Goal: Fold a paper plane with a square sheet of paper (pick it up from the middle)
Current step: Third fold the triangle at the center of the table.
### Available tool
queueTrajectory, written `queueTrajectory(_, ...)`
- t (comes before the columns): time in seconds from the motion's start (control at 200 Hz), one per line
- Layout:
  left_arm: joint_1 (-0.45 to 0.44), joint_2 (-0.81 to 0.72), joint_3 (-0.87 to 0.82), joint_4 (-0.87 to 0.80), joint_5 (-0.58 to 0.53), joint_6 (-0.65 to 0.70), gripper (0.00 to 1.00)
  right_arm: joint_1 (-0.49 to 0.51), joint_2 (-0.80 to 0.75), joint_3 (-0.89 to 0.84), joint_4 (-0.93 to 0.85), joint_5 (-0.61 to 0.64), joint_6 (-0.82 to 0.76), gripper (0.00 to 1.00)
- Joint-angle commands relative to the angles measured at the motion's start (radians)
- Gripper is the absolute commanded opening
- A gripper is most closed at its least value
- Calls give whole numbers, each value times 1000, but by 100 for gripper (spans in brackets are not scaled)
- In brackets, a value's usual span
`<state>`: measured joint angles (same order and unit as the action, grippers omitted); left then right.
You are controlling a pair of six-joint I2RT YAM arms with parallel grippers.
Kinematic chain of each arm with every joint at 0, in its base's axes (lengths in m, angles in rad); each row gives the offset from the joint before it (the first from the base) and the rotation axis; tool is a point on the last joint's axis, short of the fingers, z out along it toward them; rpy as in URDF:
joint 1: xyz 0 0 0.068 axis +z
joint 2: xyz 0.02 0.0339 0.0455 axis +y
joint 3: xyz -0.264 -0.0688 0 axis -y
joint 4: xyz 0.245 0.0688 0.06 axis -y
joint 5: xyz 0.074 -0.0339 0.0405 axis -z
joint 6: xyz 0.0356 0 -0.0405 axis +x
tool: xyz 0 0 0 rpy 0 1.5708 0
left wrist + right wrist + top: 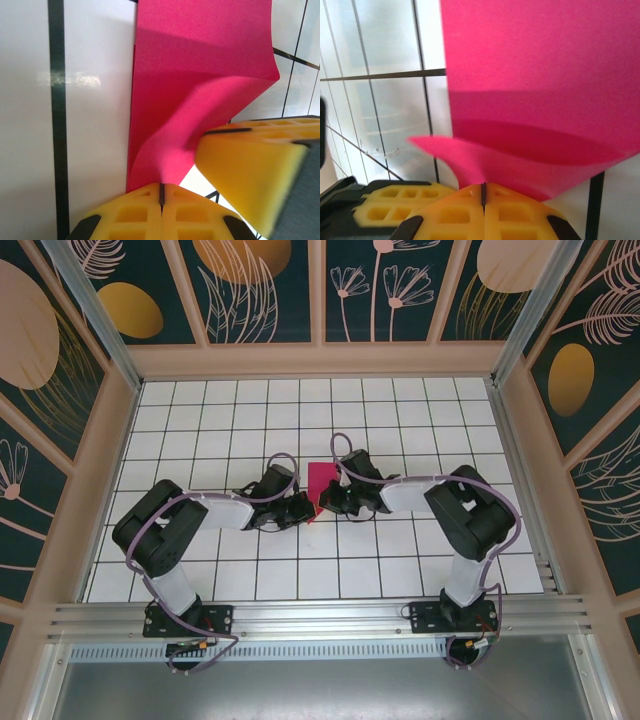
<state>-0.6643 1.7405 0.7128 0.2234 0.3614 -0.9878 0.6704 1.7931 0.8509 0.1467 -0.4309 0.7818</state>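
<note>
Sitting near the middle of the white gridded tabletop (250, 420), the thin magenta-pink sheet of paper (322, 480) lies between my two grippers. In the top view it reads as a narrow pink patch, its far part flat on the tiles. From the left wrist, I see the paper (200, 60) stretch away flat, then curl up at its near edge into a soft fold that runs down into the yellow ribbed pads.

The left gripper (303, 508) has its jaws pressed together on that near edge. The pads meet in a thin dark seam in the left wrist view (161, 192) with pink paper coming out of it. The right gripper (330, 502) is clamped the same way. Its pads (455, 215) meet on a lifted flap of the sheet (545, 75). The two grippers sit just beside each other, fingertips almost facing.

The left arm (160, 530) rises from its near-left base, elbow pushed out to the left, forearm reaching right and low to the centre. The right arm (470, 515) mirrors it, elbow out right, forearm reaching left.
</note>
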Motion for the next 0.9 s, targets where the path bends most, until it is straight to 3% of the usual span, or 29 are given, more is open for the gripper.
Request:
queueTrajectory(0.0, 0, 47, -10, -108, -76, 29, 0, -8, -50, -25, 43, 34, -77, 5)
queueTrajectory(0.325, 0, 49, -12, -120, -78, 29, 0, -29, 17, -5, 22, 53, -114, 5)
queueTrajectory(0.681, -1, 35, -55, -148, -98, 12, 0, -118, 80, 47, -67, 114, -154, 3)
queueTrajectory(0.896, 0, 31, -56, -139, -93, 14, 0, -167, 37, 95, -102, 168, -192, 3)
